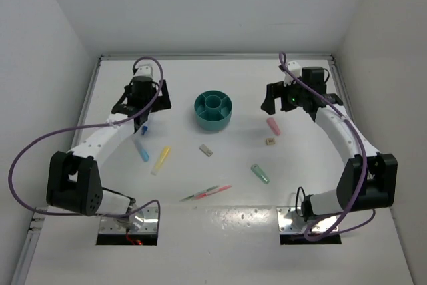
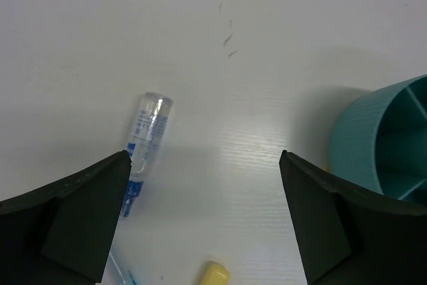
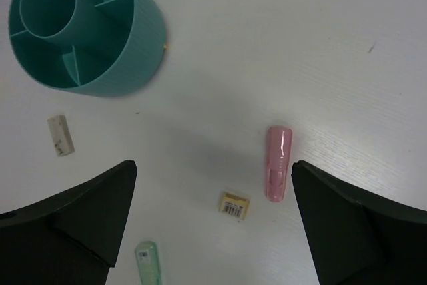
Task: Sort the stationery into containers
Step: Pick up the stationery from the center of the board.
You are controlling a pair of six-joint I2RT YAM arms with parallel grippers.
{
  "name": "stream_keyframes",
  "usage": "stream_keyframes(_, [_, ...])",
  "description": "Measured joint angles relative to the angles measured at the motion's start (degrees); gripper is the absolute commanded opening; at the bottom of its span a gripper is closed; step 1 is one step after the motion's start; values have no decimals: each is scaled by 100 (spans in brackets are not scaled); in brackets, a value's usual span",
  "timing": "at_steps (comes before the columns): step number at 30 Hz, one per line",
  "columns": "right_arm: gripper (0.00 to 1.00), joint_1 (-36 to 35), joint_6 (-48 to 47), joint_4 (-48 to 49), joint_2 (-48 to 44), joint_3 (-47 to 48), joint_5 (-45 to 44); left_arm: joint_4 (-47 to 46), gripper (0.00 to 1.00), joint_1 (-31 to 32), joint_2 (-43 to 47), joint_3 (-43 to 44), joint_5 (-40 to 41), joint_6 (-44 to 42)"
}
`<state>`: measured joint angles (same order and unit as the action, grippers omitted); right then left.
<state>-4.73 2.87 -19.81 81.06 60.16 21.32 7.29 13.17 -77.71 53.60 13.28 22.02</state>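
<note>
The teal divided bowl (image 1: pixel 213 110) stands at the table's centre back, with nothing in its compartments as far as they show. My left gripper (image 1: pixel 141 106) hovers open to its left, above a clear-and-blue stick (image 2: pixel 147 138) that lies by the left fingertip. A blue marker (image 1: pixel 142 149) and a yellow marker (image 1: pixel 161 159) lie nearer the arms. My right gripper (image 3: pixel 213 165) hangs open right of the bowl (image 3: pixel 143 28). Between its fingers lie a pink marker (image 3: pixel 278 163) and a barcoded eraser (image 3: pixel 235 205). A beige eraser (image 3: pixel 60 135), a green marker (image 3: pixel 148 265) and two thin pens (image 1: pixel 205 193) lie apart.
White walls close the table at the back and both sides. Purple cables loop from each arm. The arm bases sit in cut-outs at the near edge. In the left wrist view the bowl's wall (image 2: pixel 363 138) is just beyond the right finger.
</note>
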Motion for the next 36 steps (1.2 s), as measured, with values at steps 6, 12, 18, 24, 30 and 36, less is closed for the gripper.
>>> stream_keyframes(6, [100, 0, -83, -57, -63, -20, 374, 557, 100, 0, -485, 380, 573, -168])
stream_keyframes(12, [0, 0, -372, -20, -516, -291, 852, 861, 100, 0, -767, 402, 870, -221])
stream_keyframes(18, [22, 0, -485, -35, -557, -299, 942, 1119, 95, 0, -920, 400, 911, -188])
stream_keyframes(24, [67, 0, -535, -157, -520, -299, 1051, 1172, 24, 0, -951, 382, 1051, -42])
stream_keyframes(30, [76, 0, -612, -199, -367, -295, 1084, 1298, 95, -142, -1473, 400, 879, -103])
stream_keyframes(36, [77, 0, -614, -293, -240, -293, 1084, 1596, 95, -267, -1862, 444, 752, -116])
